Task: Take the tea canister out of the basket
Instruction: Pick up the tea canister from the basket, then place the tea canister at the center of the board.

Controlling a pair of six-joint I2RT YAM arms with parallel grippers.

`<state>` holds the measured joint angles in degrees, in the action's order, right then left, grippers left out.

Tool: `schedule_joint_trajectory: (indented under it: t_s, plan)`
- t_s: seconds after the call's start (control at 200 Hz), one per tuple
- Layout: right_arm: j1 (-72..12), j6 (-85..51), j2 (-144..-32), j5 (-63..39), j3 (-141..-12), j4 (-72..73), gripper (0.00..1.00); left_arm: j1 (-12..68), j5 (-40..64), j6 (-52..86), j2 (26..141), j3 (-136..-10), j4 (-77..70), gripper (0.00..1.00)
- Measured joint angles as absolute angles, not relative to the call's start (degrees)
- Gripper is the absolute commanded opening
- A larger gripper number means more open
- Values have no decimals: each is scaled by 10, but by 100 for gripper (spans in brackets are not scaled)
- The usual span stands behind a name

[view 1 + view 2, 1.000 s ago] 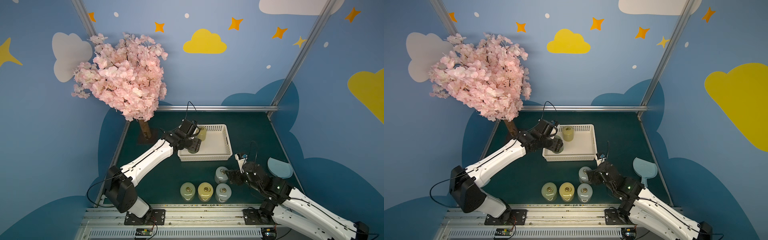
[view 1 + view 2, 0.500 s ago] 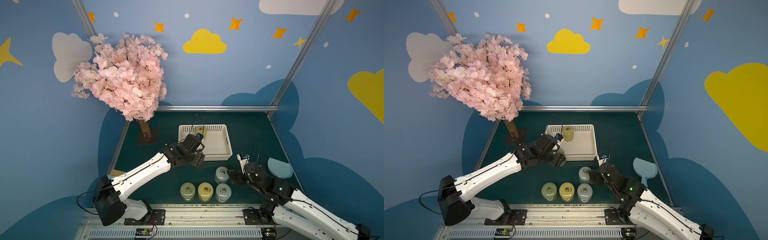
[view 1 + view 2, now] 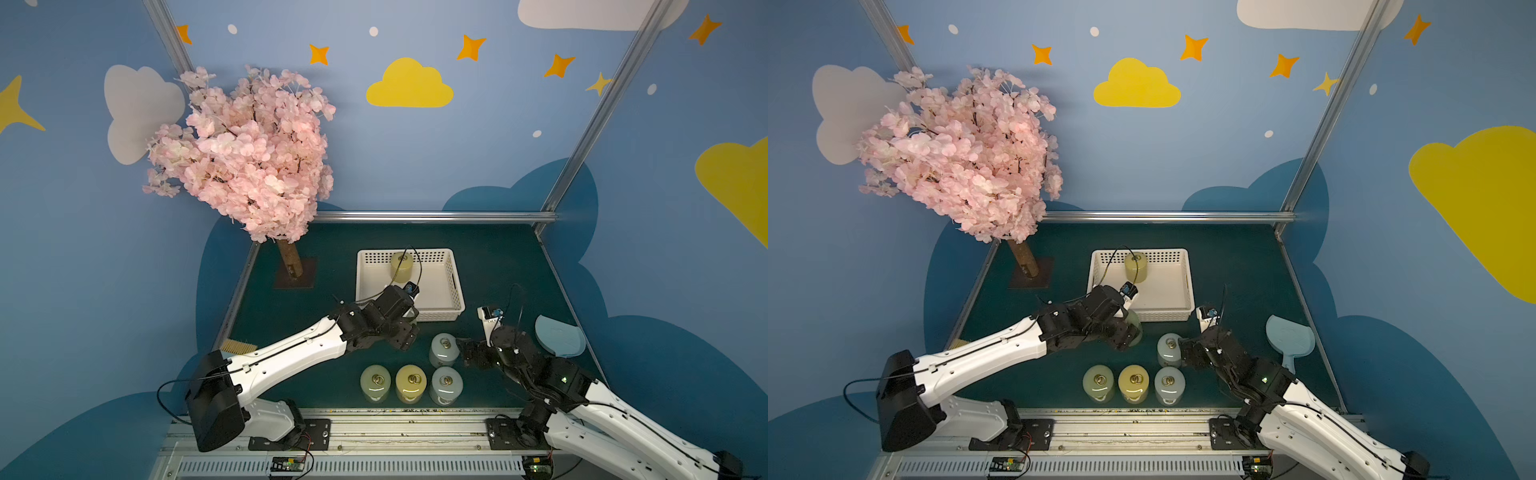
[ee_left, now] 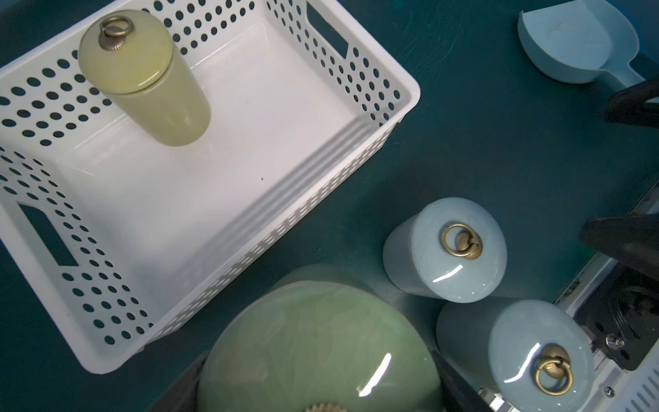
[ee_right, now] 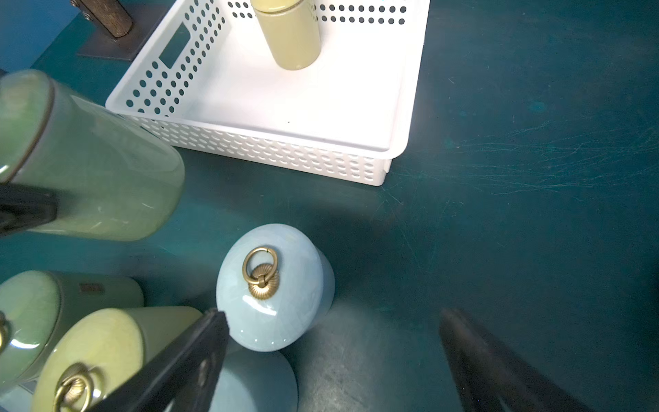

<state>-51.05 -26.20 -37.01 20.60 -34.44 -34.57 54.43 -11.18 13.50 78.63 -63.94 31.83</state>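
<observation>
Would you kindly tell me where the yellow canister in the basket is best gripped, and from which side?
Grip the yellow canister around its body under the lid, from above. It stands upright by the far wall of the basket, so the walls likely block a sideways approach.

basket (image 3: 454,286): white plastic, perforated walls, handle slots, shallow, sitting level.
yellow tea canister (image 3: 401,266): upright inside basket, against its far wall, ring-pull lid on.
green tea canister (image 4: 317,339): outside basket, just before its near wall, clamped in left gripper (image 4: 317,378).
</observation>
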Motion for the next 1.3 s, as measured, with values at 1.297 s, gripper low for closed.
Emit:
schedule_joint_trajectory:
  t_s: [1.297]
  plan:
    - [-510, -266, -360, 206, -342, -346, 98, 569, -123, 161, 912, -602, 235, 52]
